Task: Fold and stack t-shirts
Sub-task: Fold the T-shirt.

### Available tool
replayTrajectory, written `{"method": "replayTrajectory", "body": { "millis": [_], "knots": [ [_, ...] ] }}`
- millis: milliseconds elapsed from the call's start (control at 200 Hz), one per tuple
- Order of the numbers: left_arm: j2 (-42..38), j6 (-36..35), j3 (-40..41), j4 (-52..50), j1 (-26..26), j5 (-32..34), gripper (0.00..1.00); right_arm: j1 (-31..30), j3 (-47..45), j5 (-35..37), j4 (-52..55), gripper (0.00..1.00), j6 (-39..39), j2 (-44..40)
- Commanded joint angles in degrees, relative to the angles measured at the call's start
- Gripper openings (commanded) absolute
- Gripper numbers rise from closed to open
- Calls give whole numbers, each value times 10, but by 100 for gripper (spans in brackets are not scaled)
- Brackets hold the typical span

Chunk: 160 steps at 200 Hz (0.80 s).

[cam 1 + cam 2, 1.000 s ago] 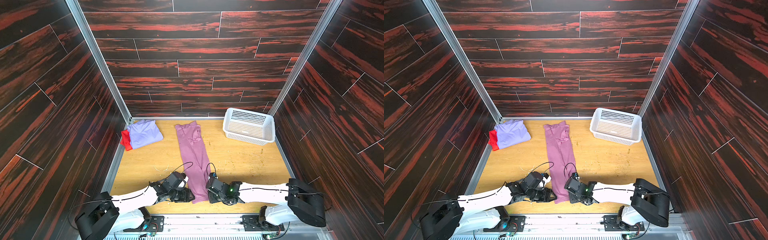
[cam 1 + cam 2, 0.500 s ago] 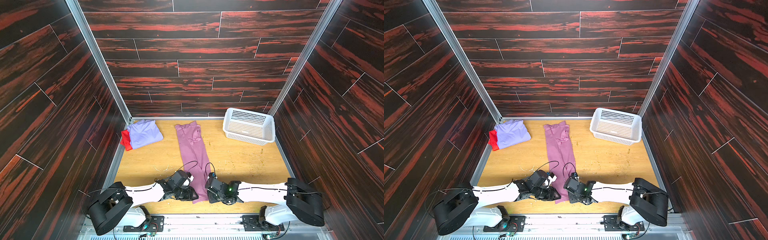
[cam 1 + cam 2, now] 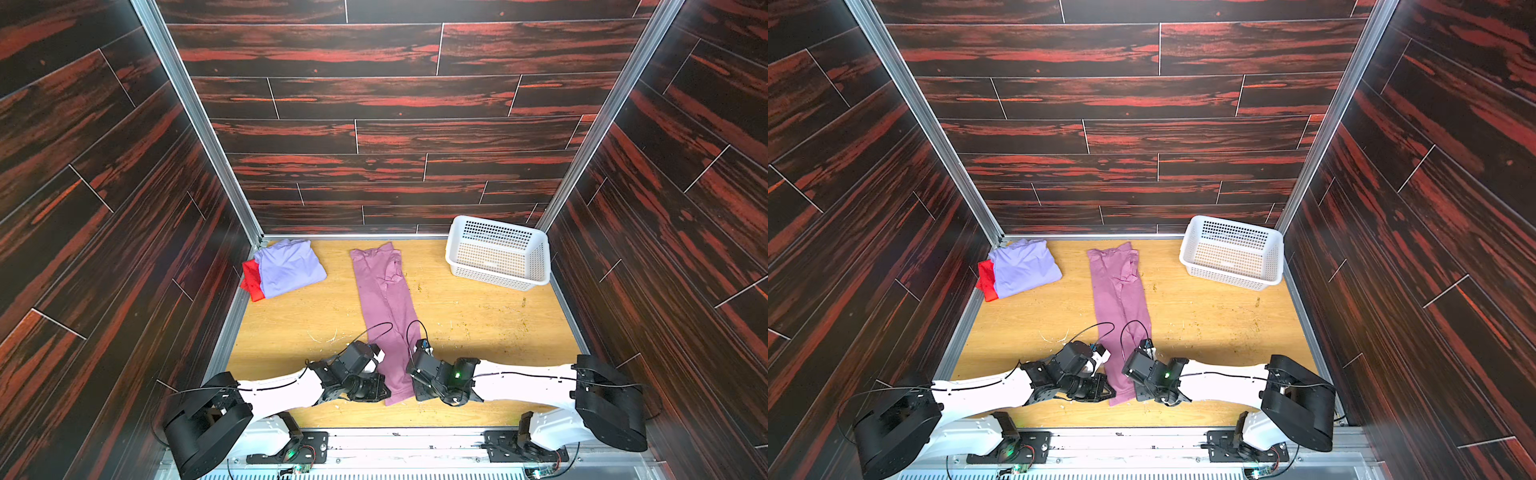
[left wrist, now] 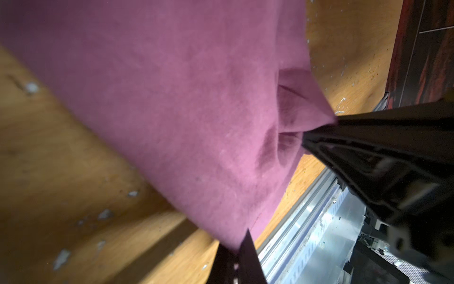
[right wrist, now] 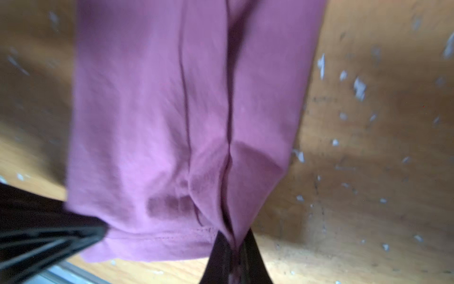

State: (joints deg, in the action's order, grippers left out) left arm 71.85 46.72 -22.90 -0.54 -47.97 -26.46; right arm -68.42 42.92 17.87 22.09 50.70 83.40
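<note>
Two grippers point(image 3: 385, 392) point(image 3: 415, 388), three t-shirts point(image 3: 384, 299) point(image 3: 291, 268) point(image 3: 250, 278), one basket point(image 3: 494, 276)

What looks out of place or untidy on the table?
The red t-shirt sticks out from under the lavender t-shirt, so the stack is not aligned. Pale flecks litter the wooden table.

Both top views bright and sharp; wrist views soft, perhaps motion-blurred, the pink-mauve shirt point(image 5: 172, 110) smeared.

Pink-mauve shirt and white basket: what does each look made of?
The pink-mauve shirt looks like soft, matte knit cloth, perhaps cotton jersey: it creases, bunches and shows a stitched hem. The white basket looks like moulded plastic with a slight sheen: stiff walls pierced by a regular grid of holes.
</note>
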Motion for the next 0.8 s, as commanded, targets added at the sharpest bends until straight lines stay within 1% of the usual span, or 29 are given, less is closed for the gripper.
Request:
{"method": "replayTrajectory", "body": {
  "millis": [0,185,386,441,581,797],
  "knots": [
    [-21,-16,-18,-41,-2,26,0,-1,35,66,34,10,-7,19],
    [-35,-35,-53,-82,-2,63,0,-1,79,106,52,10,-20,52],
    [-28,-65,-105,-117,9,91,0,0,117,170,87,9,-22,73],
    [-23,-74,-119,-126,16,92,0,-1,132,197,101,10,-22,74],
    [-11,-96,-151,-149,38,90,0,2,171,238,122,10,-38,77],
    [-9,-115,-177,-163,72,87,0,12,204,264,119,10,-64,74]
  ]
}}
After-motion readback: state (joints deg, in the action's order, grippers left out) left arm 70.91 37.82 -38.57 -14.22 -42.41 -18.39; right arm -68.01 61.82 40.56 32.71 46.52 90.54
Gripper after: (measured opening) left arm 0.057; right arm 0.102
